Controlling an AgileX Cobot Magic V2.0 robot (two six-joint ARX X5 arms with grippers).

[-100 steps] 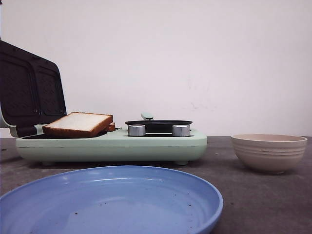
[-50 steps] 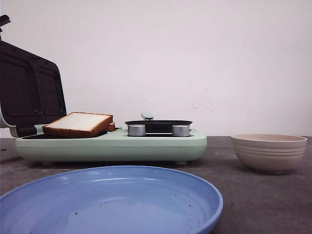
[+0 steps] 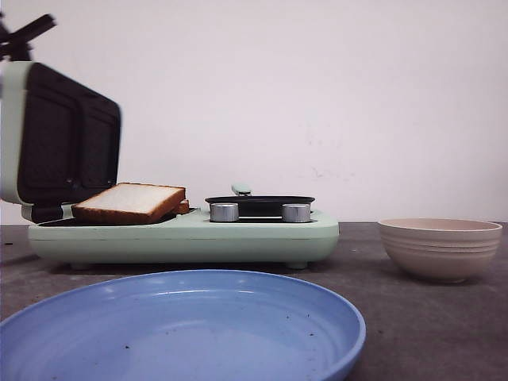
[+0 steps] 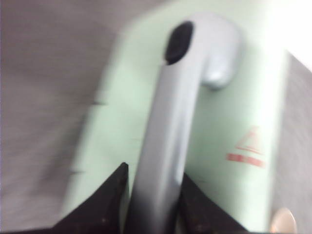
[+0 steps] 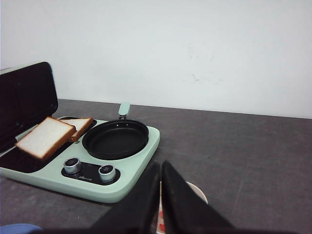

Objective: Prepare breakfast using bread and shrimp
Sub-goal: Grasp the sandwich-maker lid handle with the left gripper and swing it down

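Lid [image 3: 59,139] swung up nearer vertical than a second ago, closing begun. Left gripper [image 4: 152,187] clamped on lid handle [image 4: 178,122]. Bread [image 3: 128,202] on plate under lid. Right gripper [image 5: 161,195] shut, idle.

Little of the robot shows. In the left wrist view the left arm's matte black gripper [image 4: 152,207] appears as two dark, wedge-shaped jaws with sharp upper corners and plain, smooth faces; the picture is blurred, so no screws or markings can be made out. In the right wrist view the right arm's matte black gripper [image 5: 161,195] shows as two long, slim jaws tapering to narrow rounded tips, with flat sides, a faint sheen and no visible markings. In the front view a thin black angular piece of the left arm [image 3: 24,36] juts in at the upper left corner, too small to read detail.
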